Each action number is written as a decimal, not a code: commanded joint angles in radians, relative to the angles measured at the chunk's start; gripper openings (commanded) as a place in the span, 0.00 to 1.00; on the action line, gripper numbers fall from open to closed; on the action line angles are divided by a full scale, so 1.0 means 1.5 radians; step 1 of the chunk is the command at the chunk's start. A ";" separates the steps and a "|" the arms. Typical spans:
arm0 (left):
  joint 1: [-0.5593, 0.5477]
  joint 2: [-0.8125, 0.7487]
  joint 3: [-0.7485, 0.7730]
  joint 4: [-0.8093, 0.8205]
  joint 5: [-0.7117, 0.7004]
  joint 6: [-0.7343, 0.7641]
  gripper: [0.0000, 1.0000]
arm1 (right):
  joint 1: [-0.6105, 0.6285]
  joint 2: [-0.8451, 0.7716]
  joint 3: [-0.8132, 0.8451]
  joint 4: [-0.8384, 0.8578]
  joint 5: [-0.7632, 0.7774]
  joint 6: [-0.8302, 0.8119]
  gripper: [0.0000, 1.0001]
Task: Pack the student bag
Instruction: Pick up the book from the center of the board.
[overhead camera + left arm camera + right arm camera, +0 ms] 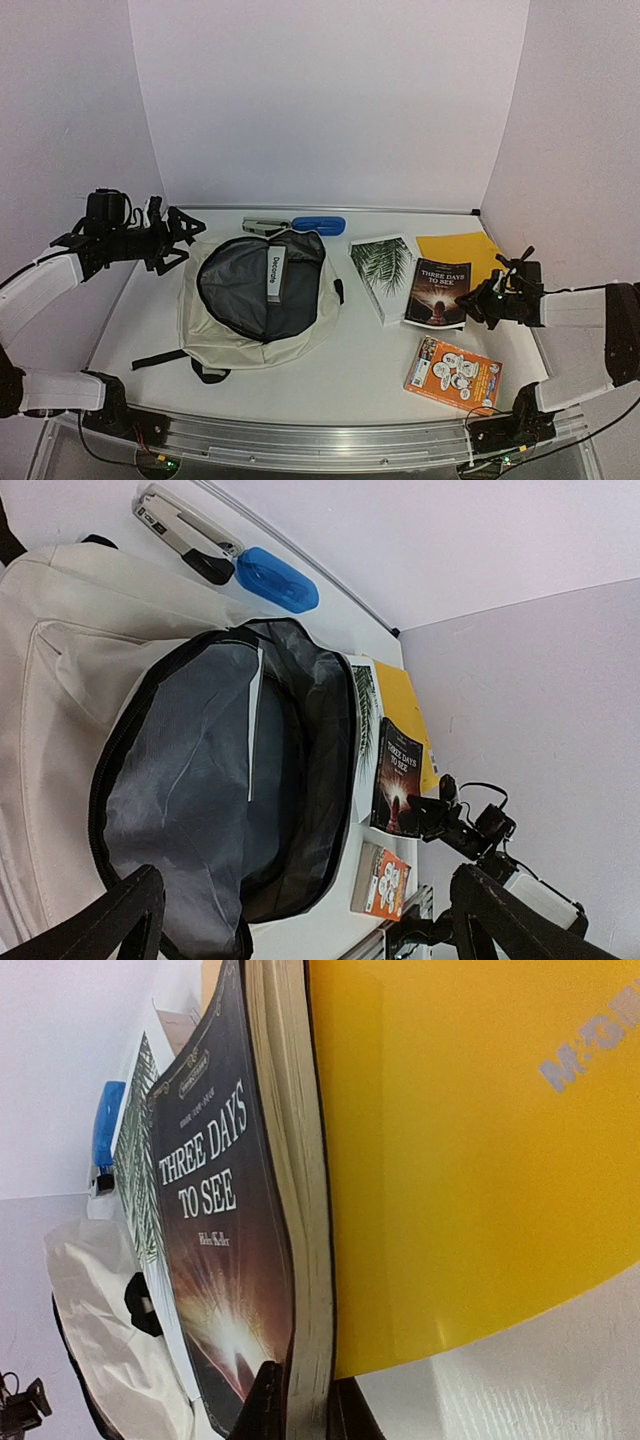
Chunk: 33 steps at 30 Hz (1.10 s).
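Note:
The student bag [215, 335], cream with a dark grey lining, lies unzipped in the middle of the table, and a white book labelled "Decorate" [276, 272] rests inside it. My left gripper [185, 238] hovers open just left of the bag's top; in the left wrist view its fingers frame the open bag [60, 680] with nothing between them. My right gripper [478, 300] is shut on the right edge of the dark "Three Days to See" book [438, 290]. In the right wrist view both fingers pinch that book's [215, 1230] page edge, one on each cover.
A yellow folder [462, 248] lies under the dark book, and a palm-leaf book [382, 270] sits beside it on the left. An orange book [453, 373] lies near the front right. A stapler [262, 226] and a blue case [319, 224] sit behind the bag.

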 commanded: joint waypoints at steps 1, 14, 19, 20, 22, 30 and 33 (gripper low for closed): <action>0.004 0.007 0.024 0.035 0.026 0.000 1.00 | -0.001 -0.057 -0.023 -0.029 0.024 0.034 0.07; 0.003 0.014 0.022 0.056 0.055 0.004 1.00 | -0.001 -0.127 -0.029 -0.065 -0.051 0.059 0.23; 0.003 0.018 0.022 0.062 0.061 0.002 1.00 | 0.000 -0.055 -0.032 -0.068 -0.062 0.030 0.30; 0.003 0.016 0.021 0.062 0.061 0.002 1.00 | 0.000 -0.048 -0.033 -0.068 -0.063 0.027 0.31; 0.003 0.012 0.020 0.062 0.061 0.001 1.00 | 0.001 -0.031 -0.035 -0.066 -0.067 0.019 0.38; 0.003 0.008 0.017 0.062 0.058 0.001 1.00 | 0.000 -0.013 -0.043 -0.055 -0.077 0.013 0.54; 0.003 0.014 0.020 0.063 0.061 0.001 1.00 | 0.000 -0.004 -0.049 -0.026 -0.096 0.028 0.47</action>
